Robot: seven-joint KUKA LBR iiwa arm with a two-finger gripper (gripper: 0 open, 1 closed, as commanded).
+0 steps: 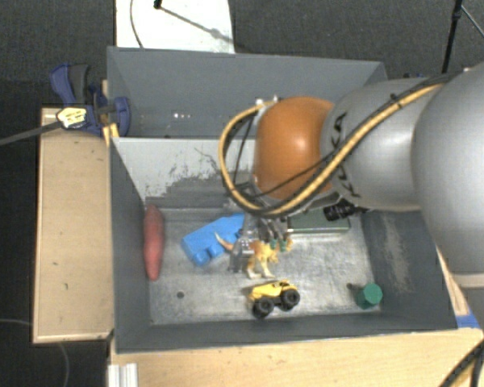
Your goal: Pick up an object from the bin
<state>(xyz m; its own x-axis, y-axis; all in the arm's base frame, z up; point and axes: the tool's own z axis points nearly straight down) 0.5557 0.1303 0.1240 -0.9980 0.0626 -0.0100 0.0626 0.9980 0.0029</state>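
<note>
**Q:** What does the grey metal bin (134, 216) hold?

**A:** At least six loose things, lying singly on its floor.
- A dull red, elongated soft-looking piece (152, 243) lies lengthwise along the left wall.
- A bright blue plastic block of angular shape (202, 244) lies left of centre, close to the red piece.
- A small yellow-and-orange toy figure (265, 256) lies just right of the blue block, at the centre of the floor. Its exact form is too small to make out.
- A yellow toy truck with black wheels (273, 297) stands upright below the figure, towards the lower wall.
- A small green cylindrical plastic piece (369, 296) lies alone at the lower right.
- A flat dark green rectangular piece lies partly under the arm at the upper right.

**Q:** How is the silver arm (411, 151) posed?

**A:** It enters from the right of the frame and bends down into the bin. Its rounded orange cover (294, 147), looped with yellow and black cables, sits over the bin's upper middle. The tool (256, 248) hangs below the cover, low over the floor at the centre, directly at the toy figure and beside the right end of the blue block. Whether it is open or closed cannot be told, nor whether it touches the figure.
</note>
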